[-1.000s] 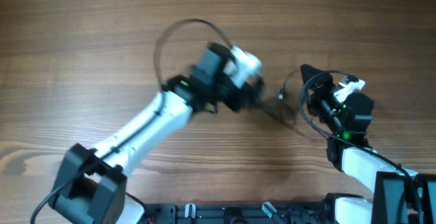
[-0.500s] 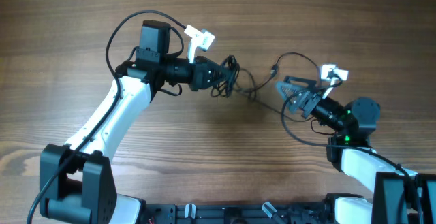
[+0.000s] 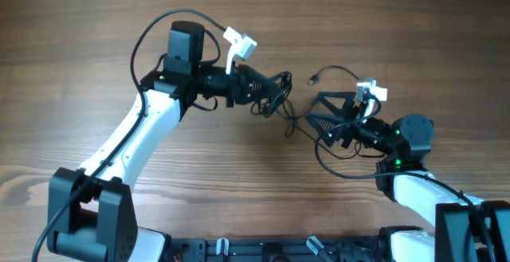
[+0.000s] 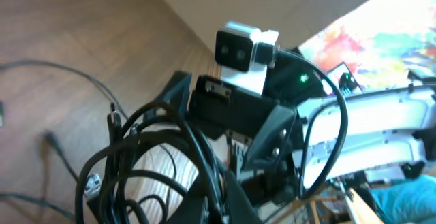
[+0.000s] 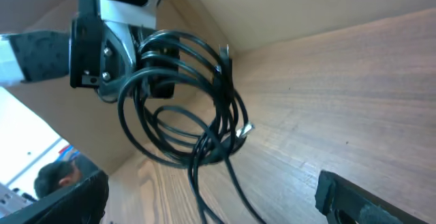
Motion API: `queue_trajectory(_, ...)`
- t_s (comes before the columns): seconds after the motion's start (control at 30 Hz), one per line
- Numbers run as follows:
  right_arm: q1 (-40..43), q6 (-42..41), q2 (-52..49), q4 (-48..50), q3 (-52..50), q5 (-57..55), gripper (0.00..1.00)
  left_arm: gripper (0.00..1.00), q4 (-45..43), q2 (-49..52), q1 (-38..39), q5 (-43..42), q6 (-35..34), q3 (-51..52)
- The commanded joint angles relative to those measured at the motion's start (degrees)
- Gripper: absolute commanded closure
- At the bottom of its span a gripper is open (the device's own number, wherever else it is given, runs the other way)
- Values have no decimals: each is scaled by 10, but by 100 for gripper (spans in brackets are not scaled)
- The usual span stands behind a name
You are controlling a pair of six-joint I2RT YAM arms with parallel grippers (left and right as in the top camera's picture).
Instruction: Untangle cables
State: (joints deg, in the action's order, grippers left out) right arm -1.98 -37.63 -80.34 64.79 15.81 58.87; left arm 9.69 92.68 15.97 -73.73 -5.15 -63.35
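The cables [image 3: 276,95] are thin black cords in a loose looped bundle, lifted a little above the wooden table. My left gripper [image 3: 267,88] is shut on the bundle; in the left wrist view the loops [image 4: 143,163] fan out from the closed jaws [image 4: 219,203]. One strand trails right to a small plug [image 3: 315,79] and another drops toward the table [image 3: 292,127]. My right gripper [image 3: 315,109] is wide open just right of the bundle and holds nothing. In the right wrist view the bundle [image 5: 184,108] hangs ahead and one strand runs down between the open fingers [image 5: 208,200].
Thicker black arm wires loop above the left arm [image 3: 151,31] and beside the right arm [image 3: 335,162]. The wooden table [image 3: 80,71] stretches around both arms. The robot base rail [image 3: 263,250] lies along the front edge.
My left arm has swung back left and now points right with the bundle lifted in its jaws. My right gripper has turned and moved left toward the bundle, jaws open.
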Motion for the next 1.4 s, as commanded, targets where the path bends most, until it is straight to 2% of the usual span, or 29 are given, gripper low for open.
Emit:
queue_trajectory(0.0,16,-23,16,-58,59,8,0,96,-96,-12,-14,31,-156,-4)
queue_trajectory(0.1,37,-10,21,-139,118,39,0,96,-137,-12,-20,65,-177,-4)
queue_trajectory(0.3,70,59,23,-283,225,-43,1,96,-136,-12,-32,109,-182,-4)
queue_trajectory(0.4,68,102,30,-395,276,-83,1,96,-132,-12,-53,128,-223,-4)
queue_trajectory(0.53,45,195,60,-636,344,-182,1,96,-129,-12,-108,132,-239,-4)
queue_trajectory(0.63,11,238,95,-748,364,-238,0,96,-117,-12,-150,131,-241,-4)
queue_trajectory(0.73,-46,255,134,-803,364,-240,0,96,-112,-12,-177,98,-240,-4)
queue_trajectory(0.87,-143,255,148,-815,362,-240,0,96,-111,-12,-182,38,-241,-4)
queue_trajectory(0.93,-194,255,138,-809,362,-256,0,96,-97,-12,-181,26,-268,-4)
queue_trajectory(1.03,-272,254,110,-810,362,-365,0,96,-56,-12,-180,26,-332,-4)
queue_trajectory(1.2,-353,257,75,-781,362,-541,0,96,-51,-12,-180,25,-398,-4)
queue_trajectory(1.37,-416,362,21,-715,362,-656,0,96,-51,-12,-179,14,-453,-4)
